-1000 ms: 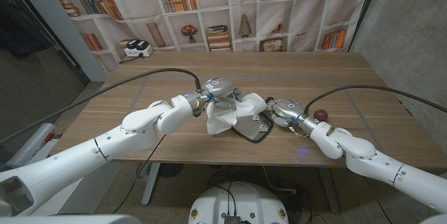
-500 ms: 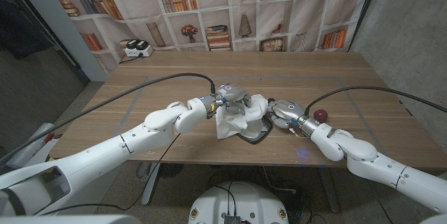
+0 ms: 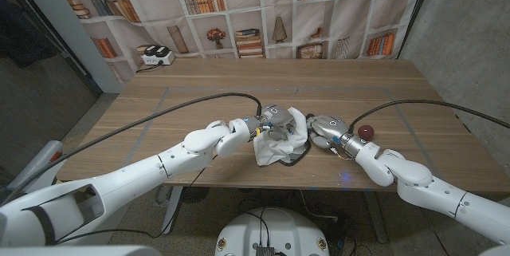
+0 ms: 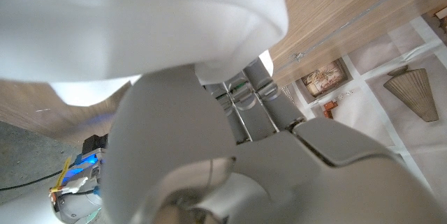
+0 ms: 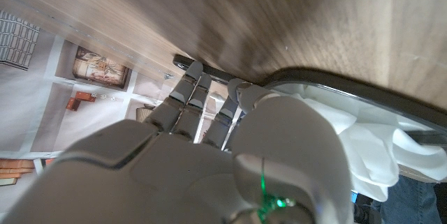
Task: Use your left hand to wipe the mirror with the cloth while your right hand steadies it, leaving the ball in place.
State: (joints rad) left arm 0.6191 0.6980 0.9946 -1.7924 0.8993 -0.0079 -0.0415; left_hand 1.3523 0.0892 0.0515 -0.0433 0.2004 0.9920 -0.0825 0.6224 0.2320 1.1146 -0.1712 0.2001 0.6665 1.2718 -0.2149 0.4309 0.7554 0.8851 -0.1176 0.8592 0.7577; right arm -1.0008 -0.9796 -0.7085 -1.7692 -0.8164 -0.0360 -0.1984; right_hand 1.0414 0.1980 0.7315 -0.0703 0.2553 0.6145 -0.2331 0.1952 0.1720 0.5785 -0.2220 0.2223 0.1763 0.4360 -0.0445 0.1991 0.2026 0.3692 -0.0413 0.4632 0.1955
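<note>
A white cloth (image 3: 272, 146) lies bunched over the dark-framed mirror (image 3: 300, 151) near the table's front middle. My left hand (image 3: 276, 117) grips the cloth's top and presses it on the mirror. Just to the right, my right hand (image 3: 323, 126) rests on the mirror's right rim. In the right wrist view, the right hand (image 5: 209, 161) has its fingers (image 5: 185, 98) over the mirror's dark rim (image 5: 328, 84), with the cloth (image 5: 363, 144) on the glass beside it. A dark red ball (image 3: 366, 131) sits on the table right of the right hand. The cloth shows large across the top of the left wrist view.
The wooden table (image 3: 199, 88) stretches back to a bookshelf backdrop. A white box with black sockets (image 3: 157, 55) stands at the back left corner. Black cables (image 3: 191, 100) arc over the table along both arms. The front edge runs just below the mirror.
My left hand has slid to the right with the cloth, from the mirror's left side onto the glass. The right hand, the mirror and the ball have stayed put.
</note>
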